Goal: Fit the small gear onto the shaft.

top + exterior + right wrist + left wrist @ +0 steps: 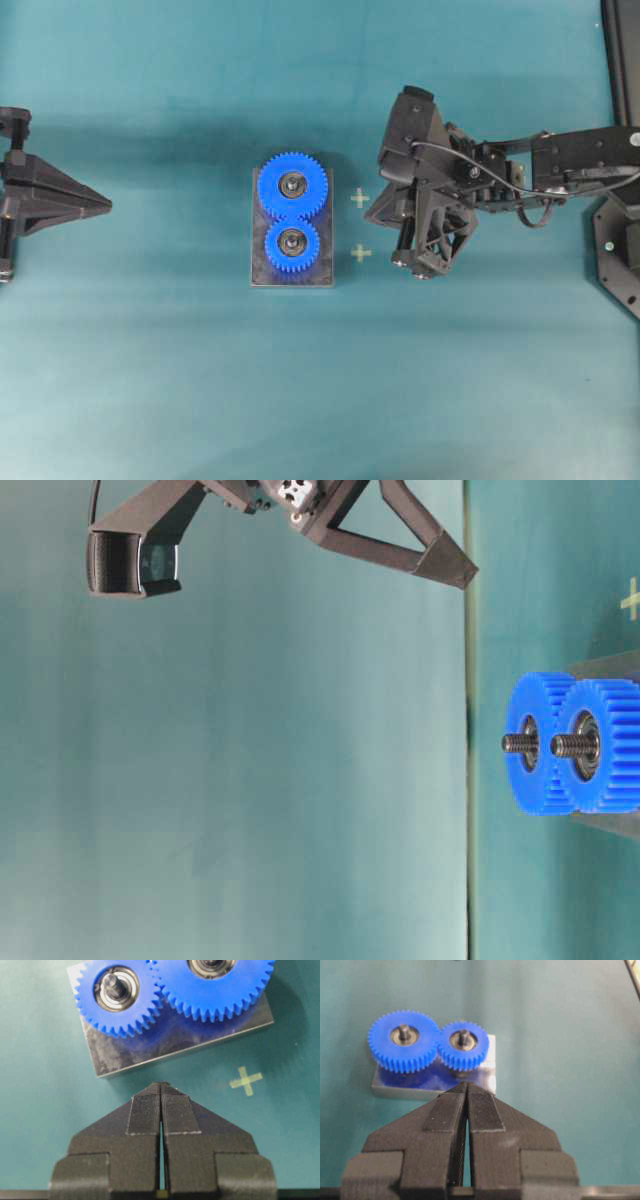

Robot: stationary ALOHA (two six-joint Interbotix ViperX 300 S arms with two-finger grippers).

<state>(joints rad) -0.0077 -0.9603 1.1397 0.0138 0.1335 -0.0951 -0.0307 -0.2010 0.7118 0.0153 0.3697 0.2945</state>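
Small gear [292,246]: seated on the shaft [115,985], meshing with the large gear [293,186]; plate [150,1050] mostly hidden.
Right hand [161,1091]: clenched, empty.
Left hand [466,1091]: clenched, empty.

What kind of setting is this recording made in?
Most likely a lab bench set up for robot manipulation trials: a plain teal table mat marked with small tape crosses, two black robot arms facing each other, and a metal plate carrying two blue gears as a test fixture.
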